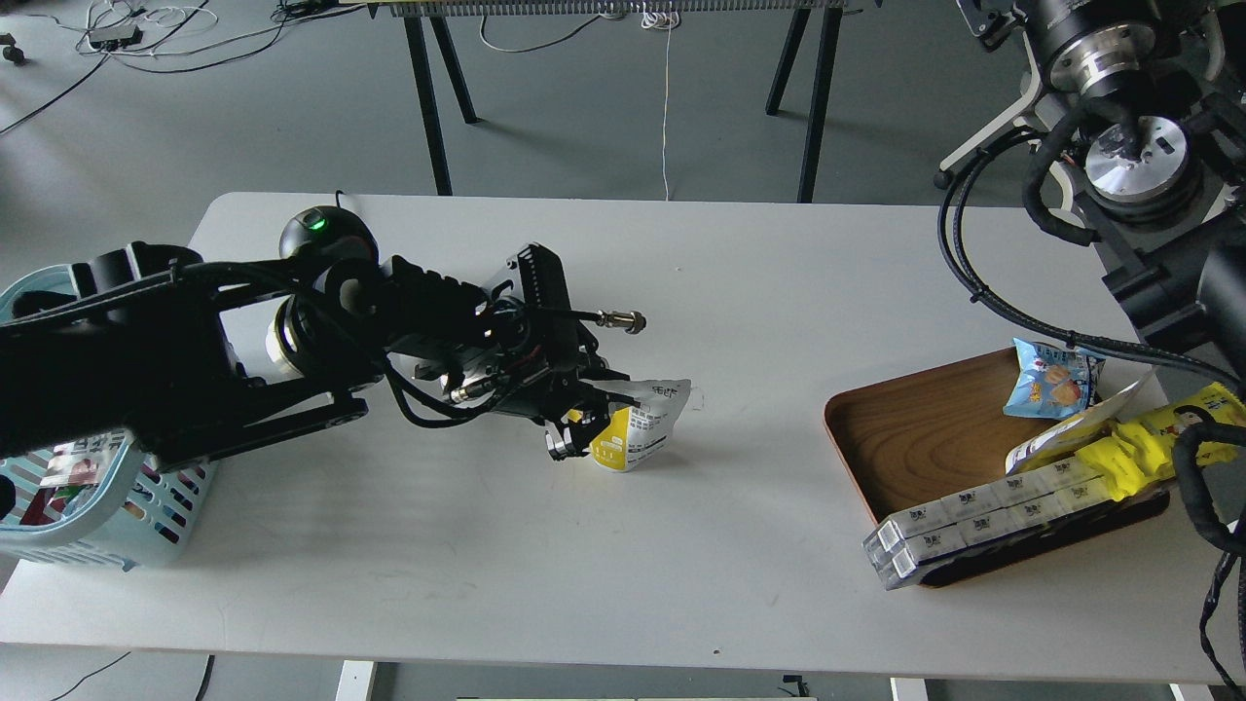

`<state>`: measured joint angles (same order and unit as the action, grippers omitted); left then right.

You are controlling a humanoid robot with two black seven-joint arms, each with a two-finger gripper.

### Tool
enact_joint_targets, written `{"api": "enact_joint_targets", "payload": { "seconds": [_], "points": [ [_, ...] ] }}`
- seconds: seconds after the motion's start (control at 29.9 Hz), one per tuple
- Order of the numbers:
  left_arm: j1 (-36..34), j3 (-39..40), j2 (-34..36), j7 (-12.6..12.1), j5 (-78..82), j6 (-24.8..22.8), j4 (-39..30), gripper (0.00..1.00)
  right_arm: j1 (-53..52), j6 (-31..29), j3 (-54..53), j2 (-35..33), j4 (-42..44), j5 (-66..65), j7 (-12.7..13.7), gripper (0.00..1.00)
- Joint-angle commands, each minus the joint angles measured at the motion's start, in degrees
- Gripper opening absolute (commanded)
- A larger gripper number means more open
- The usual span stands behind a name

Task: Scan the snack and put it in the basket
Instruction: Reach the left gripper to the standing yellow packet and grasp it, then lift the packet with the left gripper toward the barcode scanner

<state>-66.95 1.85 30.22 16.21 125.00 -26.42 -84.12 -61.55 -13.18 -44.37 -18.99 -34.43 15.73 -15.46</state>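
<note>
The snack (642, 428), a yellow-and-white pouch with its white printed back showing, stands on its edge at the middle of the white table (740, 292). My left gripper (576, 428) reaches in from the left and is shut on the pouch's left edge. The pouch's bottom still seems to touch the table. The light blue basket (107, 531) stands at the table's left edge, mostly hidden behind my left arm, with some packets inside. My right arm rises at the far right; its gripper is out of view.
A black dome scanner (321, 229) with a green light sits behind my left arm. A brown wooden tray (915, 428) at the right holds a small blue packet (1056, 380), a long yellow wrapper (1158, 438) and long white boxes (973, 521). Right-arm cables (973, 282) hang above the tray.
</note>
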Motion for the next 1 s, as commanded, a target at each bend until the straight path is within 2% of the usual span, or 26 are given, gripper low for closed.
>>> {"api": "enact_joint_targets", "payload": {
  "seconds": [0.0, 0.33, 0.5, 0.6, 0.74, 0.9, 0.97],
  "points": [
    [0.0, 0.3, 1.3, 0.1, 0.0, -0.2, -0.3, 0.01, -0.1, 0.0, 0.0, 0.0, 0.2, 0.0, 0.0, 1.00],
    [0.0, 1.6, 3.4, 0.2, 0.0, 0.3, -2.1, 0.00, -0.1, 0.0, 0.1, -0.2, 0.2, 0.0, 0.0, 1.00],
    [0.0, 6.1, 4.8, 1.0, 0.0, 0.4, -2.6, 0.00, 0.0, 0.0, 0.1, -0.4, 0.1, 0.0, 0.0, 1.00],
    [0.1, 8.2, 8.7, 1.6, 0.0, 0.8, -3.9, 0.00, 0.2, 0.0, 0.1, -0.6, 0.1, 0.0, 0.0, 1.00],
    [0.1, 8.3, 15.0, 4.0, 0.0, 3.2, -5.5, 0.00, 0.4, -0.1, 0.2, -0.7, 0.1, -0.1, -0.1, 1.00],
    [0.1, 8.2, 22.5, 4.5, 0.0, 5.1, -5.8, 0.00, 0.5, 0.0, 0.2, -0.7, 0.1, 0.0, -0.1, 1.00],
    [0.2, 8.0, 25.0, 5.9, 0.0, 5.1, -5.8, 0.00, 0.5, 0.0, 0.2, -0.7, 0.0, 0.0, -0.1, 1.00]
  ]
}}
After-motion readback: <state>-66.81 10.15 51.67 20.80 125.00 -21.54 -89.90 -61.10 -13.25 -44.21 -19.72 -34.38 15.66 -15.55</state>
